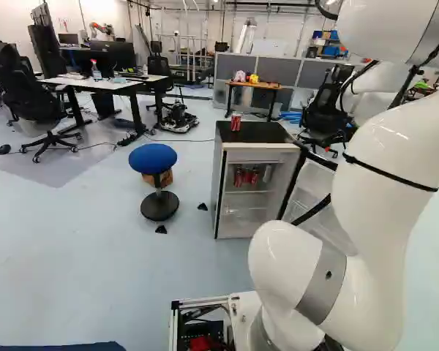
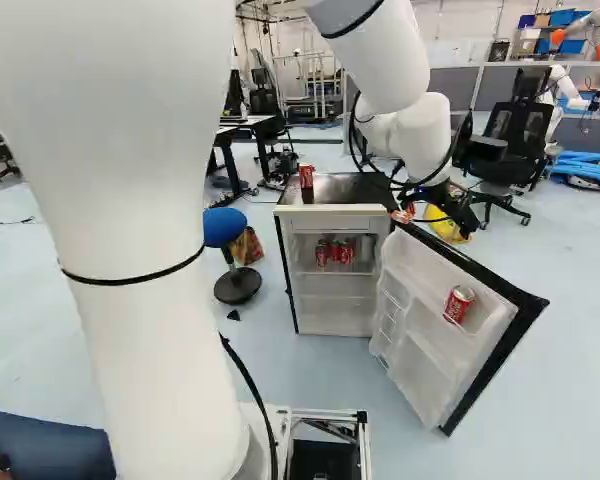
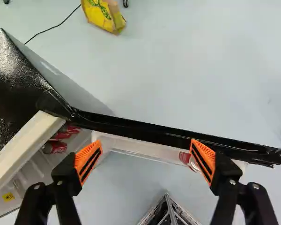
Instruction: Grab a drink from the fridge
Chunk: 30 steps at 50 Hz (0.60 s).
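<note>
The white arm (image 2: 145,290) takes up the most room, rising from the base and bending forward, with its far end above the right side of the fridge. A white-topped desk (image 1: 106,85) stands at the far left. The fridge (image 1: 249,190) stands on the floor ahead of the arm, with a dark top and its front facing the base. Its door (image 2: 430,345) is swung well out to the right, the white inside showing. A black office chair (image 2: 515,150) stands beyond the door, at the far right, and a stool with a round blue seat (image 1: 153,158) stands left of the fridge. The black gripper (image 2: 435,215) points down over the open door, its orange-padded fingers (image 3: 88,162) spread wide apart on either side of a stretch of the door's top edge. A yellow bag (image 3: 103,14) lies on the floor beyond the fridge and door. The drinks are red cans: a group (image 2: 335,252) sits on the upper shelf inside the fridge, one can (image 2: 459,303) is in the door's rack, below one finger and near it in the wrist view, and another can (image 2: 306,176) stands upright on the fridge's top, toward the left.
</note>
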Available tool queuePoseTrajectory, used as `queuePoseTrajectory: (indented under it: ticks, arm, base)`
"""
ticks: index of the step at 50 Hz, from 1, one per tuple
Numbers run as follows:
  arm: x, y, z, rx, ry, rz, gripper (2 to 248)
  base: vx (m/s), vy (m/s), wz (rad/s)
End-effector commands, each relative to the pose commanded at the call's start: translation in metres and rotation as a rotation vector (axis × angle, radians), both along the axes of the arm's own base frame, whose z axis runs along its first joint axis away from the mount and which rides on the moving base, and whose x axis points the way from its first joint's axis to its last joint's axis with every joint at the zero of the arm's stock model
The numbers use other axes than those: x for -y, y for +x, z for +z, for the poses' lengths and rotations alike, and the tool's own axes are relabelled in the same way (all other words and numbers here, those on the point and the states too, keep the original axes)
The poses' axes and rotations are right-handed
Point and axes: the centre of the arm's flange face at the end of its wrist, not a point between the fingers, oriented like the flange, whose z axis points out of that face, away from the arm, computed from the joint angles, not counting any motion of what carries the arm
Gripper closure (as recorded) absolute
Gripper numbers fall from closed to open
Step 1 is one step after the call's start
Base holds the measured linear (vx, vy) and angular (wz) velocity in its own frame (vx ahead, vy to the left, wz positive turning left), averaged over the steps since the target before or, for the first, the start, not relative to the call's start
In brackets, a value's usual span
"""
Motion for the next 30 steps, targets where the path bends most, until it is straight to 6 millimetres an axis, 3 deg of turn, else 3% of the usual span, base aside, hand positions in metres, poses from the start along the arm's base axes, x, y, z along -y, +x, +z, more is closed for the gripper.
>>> queuePoseTrajectory:
  ticks: [30]
  arm:
    - [0.055,0.001,-0.002,0.012,-0.013,-0.061,3]
  base:
    - [0.000,0.000,0.000]
